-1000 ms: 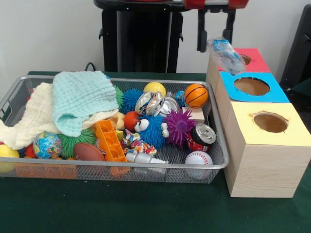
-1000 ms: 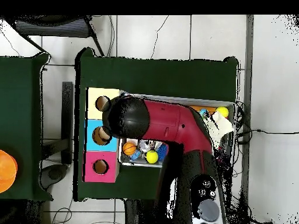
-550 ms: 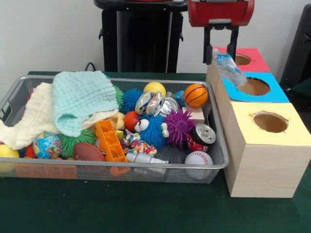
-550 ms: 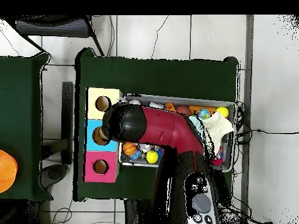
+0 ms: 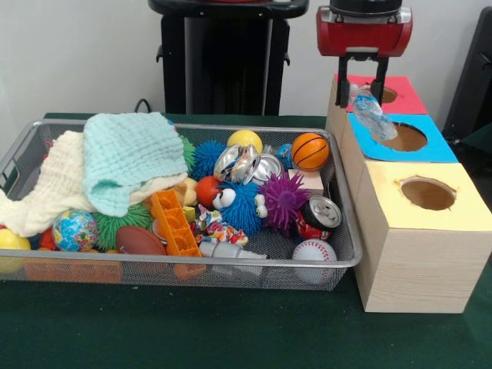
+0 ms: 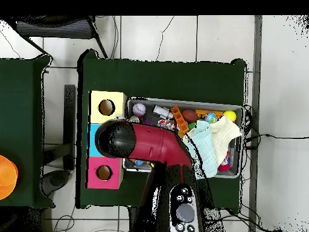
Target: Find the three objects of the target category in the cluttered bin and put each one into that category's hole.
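Covering most of the scene, a dark green surface carries a wire mesh bin and, just beside it, a row of three wooden boxes. Each box has a round hole in a coloured top: yellow box nearest the camera, blue box in the middle, red box farthest back. From overhead, the red and black arm reaches across the bin's end and hides the blue box.

Inside the bin, a mint green cloth lies over a cream cloth. Beside them sit an orange plastic block, a blue fuzzy toy, a purple spiky ball, crushed silver cans, a soda can, a small basketball, a yellow ball, a globe ball, a toy football and a baseball.

Above the blue box, the claw is closed on a crumpled clear plastic bottle, which hangs tilted with its lower end not yet over that box's hole.
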`<control>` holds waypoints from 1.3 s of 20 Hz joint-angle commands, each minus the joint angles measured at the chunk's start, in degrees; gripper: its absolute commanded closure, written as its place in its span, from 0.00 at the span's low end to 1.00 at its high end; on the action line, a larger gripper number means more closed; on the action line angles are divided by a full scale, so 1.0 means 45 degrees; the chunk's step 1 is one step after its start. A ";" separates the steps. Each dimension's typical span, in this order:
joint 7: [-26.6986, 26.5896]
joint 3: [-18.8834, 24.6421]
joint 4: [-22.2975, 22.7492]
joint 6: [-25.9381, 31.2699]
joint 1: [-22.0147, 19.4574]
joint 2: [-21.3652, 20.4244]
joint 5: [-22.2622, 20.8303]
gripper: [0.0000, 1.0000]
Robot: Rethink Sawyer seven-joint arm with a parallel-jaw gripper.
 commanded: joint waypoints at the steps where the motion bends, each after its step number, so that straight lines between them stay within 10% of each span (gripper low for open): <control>1: 0.4281 -0.0604 0.1481 -0.0068 0.0654 -0.0139 0.0812 1.00; 26: 0.4485 -0.0323 0.2271 -0.0927 0.1280 0.0401 0.1632 1.00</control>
